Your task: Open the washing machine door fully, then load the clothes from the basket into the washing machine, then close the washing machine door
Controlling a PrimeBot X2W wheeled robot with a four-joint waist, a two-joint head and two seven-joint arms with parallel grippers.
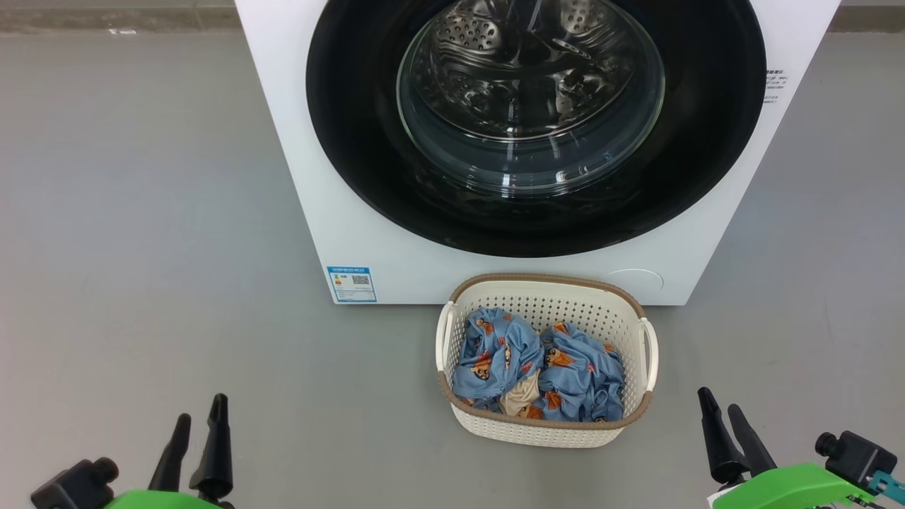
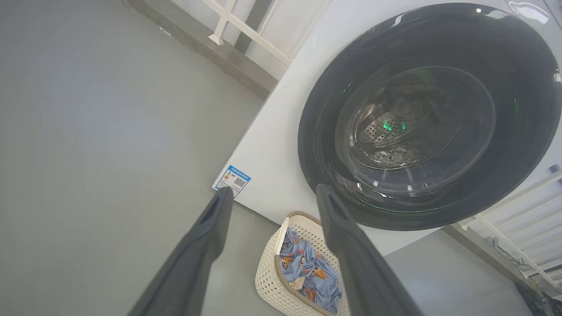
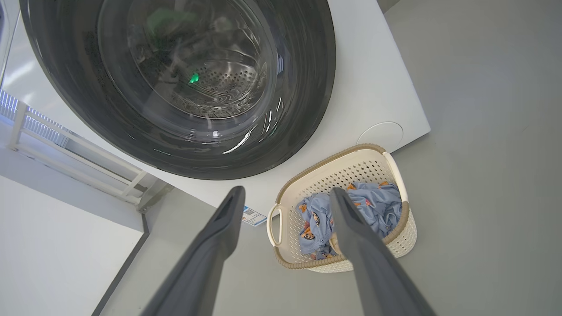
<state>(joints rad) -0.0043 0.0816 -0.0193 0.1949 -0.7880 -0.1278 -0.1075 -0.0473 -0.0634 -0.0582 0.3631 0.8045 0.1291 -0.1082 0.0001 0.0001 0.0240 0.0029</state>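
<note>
Nothing started yet. My left jaws sit at the lower left of the head view and my right jaws at the lower right, both spread wide with nothing in them.

The washing machine door (image 1: pixel 537 226) is shut, filling the top middle of the frame. I can't spot a handle or tell which side hinges, so I'd find that out first. Then I'd hook the rim on the latch side and follow the swing round rather than yanking straight out, all the way open.

The basket (image 1: pixel 544 278) sits on the floor (image 1: pixel 141 247) just under the door, lower middle, so mind it.

Count:
- one washing machine (image 1: pixel 332 240)
- one door
- one basket
- one blue label (image 1: pixel 351 283)
- the clothes (image 1: pixel 565 367), which look like two blue bundles plus one beige piece (image 1: pixel 520 399)
</note>
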